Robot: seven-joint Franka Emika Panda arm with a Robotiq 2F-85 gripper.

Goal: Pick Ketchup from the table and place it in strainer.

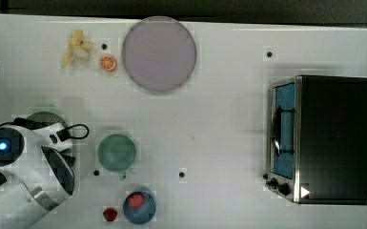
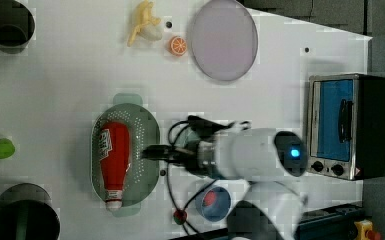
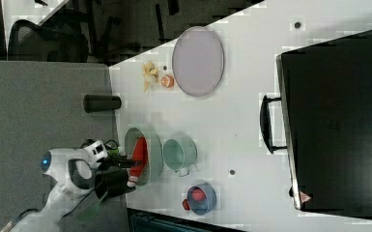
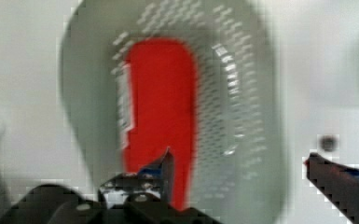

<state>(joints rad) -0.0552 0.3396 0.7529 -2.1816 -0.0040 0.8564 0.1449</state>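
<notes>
The ketchup point(image 2: 114, 160), a red squeeze bottle with a white cap, lies on its side inside the strainer point(image 2: 147, 130), a pale mint-green oval basket with a perforated bottom. In the wrist view the ketchup point(image 4: 161, 107) rests lengthwise in the strainer point(image 4: 242, 93), and my gripper point(image 4: 240, 158) hangs above it, open, with nothing between its fingers. In the left view the gripper point(image 2: 147, 151) sits over the strainer's right rim. The right view shows the ketchup point(image 3: 139, 153) in the strainer point(image 3: 154, 154). In the top view my arm covers most of the strainer point(image 1: 45, 117).
A round green cup point(image 1: 117, 152) stands beside the strainer. Nearby are a blue bowl point(image 1: 139, 207) and a strawberry point(image 1: 110, 214). A lilac plate point(image 1: 158, 54), banana point(image 1: 77, 47) and orange slice point(image 1: 108, 63) lie farther off. A toaster oven point(image 1: 333, 138) stands at the top view's right.
</notes>
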